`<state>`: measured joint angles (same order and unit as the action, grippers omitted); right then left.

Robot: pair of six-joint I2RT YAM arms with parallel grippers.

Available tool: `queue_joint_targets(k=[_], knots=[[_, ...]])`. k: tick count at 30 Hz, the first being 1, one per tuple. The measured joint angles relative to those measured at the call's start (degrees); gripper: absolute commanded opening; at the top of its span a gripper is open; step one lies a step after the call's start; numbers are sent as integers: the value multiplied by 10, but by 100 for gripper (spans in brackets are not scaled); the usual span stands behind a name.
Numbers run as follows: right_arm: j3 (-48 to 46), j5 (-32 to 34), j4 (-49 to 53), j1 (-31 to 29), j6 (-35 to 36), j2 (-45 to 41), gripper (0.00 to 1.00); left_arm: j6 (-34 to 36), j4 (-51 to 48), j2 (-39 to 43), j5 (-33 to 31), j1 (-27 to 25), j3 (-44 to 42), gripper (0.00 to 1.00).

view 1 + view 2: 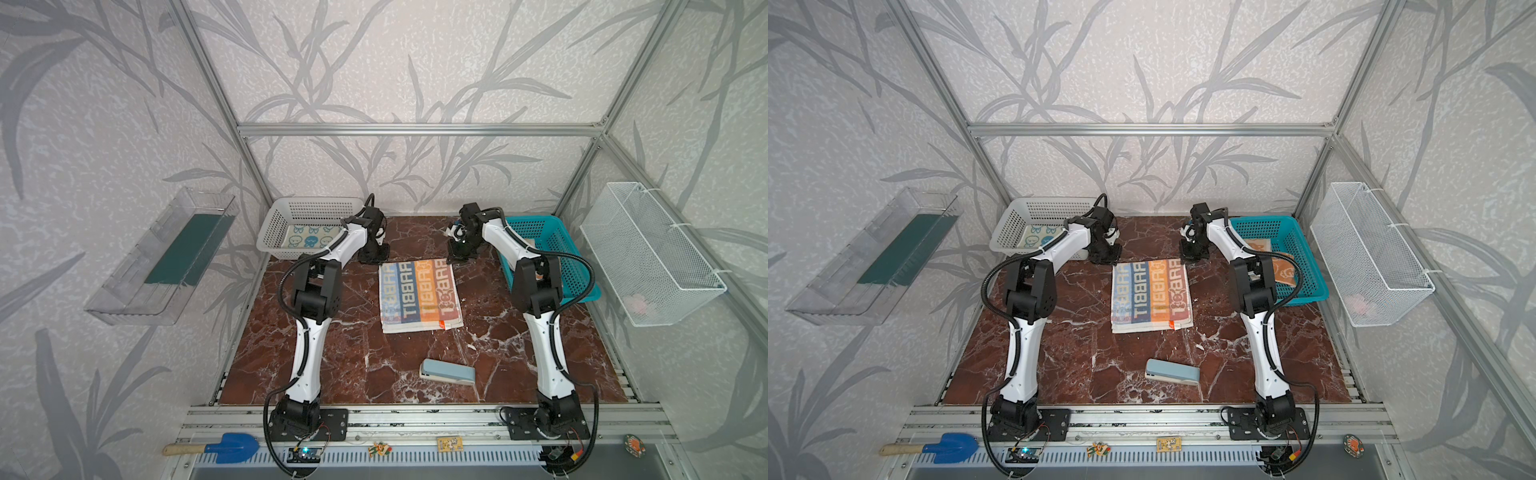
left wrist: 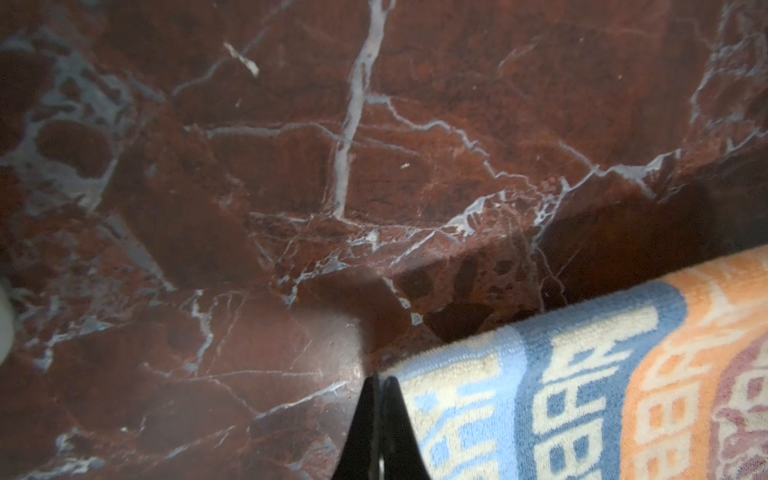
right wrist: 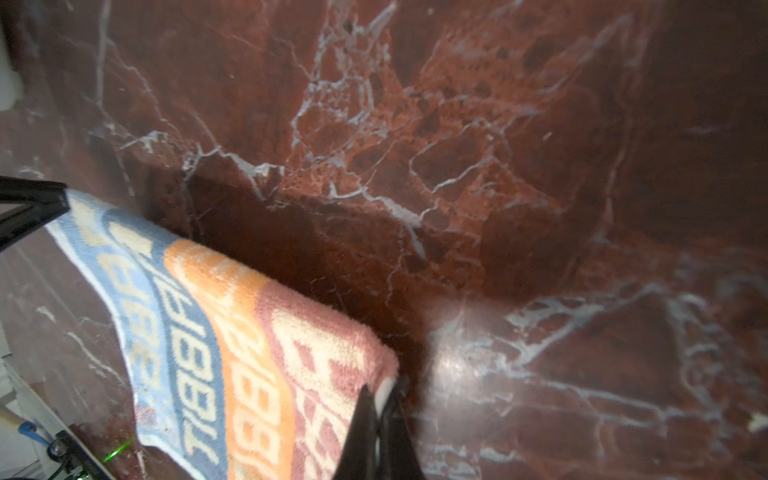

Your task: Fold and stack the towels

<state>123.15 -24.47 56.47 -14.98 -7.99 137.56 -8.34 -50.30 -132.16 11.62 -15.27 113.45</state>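
White basket (image 1: 270, 232): blue-faced towel (image 1: 309, 239) lies folded inside, so likely one done. The left gripper (image 2: 380, 415) is pinched shut on the far-left corner of the lettered towel (image 1: 419, 295), mid-table (near-edge layers suggest one fold made). The right gripper (image 3: 380, 411) clamps the far-right corner. Teal basket (image 1: 582, 282): orange towel (image 1: 1283, 270) waits, rumpled. Stacking not yet done.

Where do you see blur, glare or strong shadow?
In both top views the lettered towel is sharp and evenly lit. In the left wrist view the left gripper is a blurred silhouette; glare whitens the table. In the right wrist view that towel throws a dark shadow.
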Motion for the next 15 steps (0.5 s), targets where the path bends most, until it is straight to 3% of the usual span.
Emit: queue_joint_targets(k=[8,15], knots=[[-81,-18,-32,4,-13,-83,0,8,28,58,0,-1,-8,0],[-192,-28,-63,4,-22,-153,0,5,65,143,4,-15,-97,0]])
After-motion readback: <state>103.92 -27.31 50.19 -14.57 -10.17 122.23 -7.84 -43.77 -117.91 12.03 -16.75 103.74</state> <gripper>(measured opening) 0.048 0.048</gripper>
